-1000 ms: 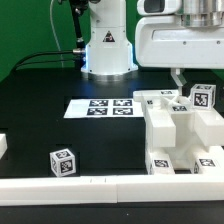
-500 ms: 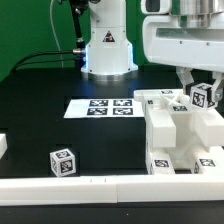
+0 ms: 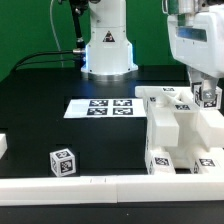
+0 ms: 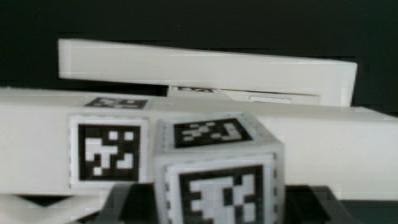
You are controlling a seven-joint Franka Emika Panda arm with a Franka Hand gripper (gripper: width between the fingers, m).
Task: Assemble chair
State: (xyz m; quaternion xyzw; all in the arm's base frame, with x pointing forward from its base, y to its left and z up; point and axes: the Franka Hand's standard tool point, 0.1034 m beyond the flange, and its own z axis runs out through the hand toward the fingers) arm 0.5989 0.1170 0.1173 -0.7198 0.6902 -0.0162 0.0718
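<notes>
1. The tool [image 3: 207, 97] is down at the chair's far corner, on the exterior view's right; its fingers straddle a small tagged white cube [image 4: 217, 168], apparently clamped on it, though the contact itself is not clear
2. That cube sits directly between the fingers
3. Just below and beside it lies the chair [image 3: 180, 130], a white block cluster on the dark surface [image 3: 40, 110]
4. Well away sits a loose tagged cube [image 3: 62, 160]
</notes>
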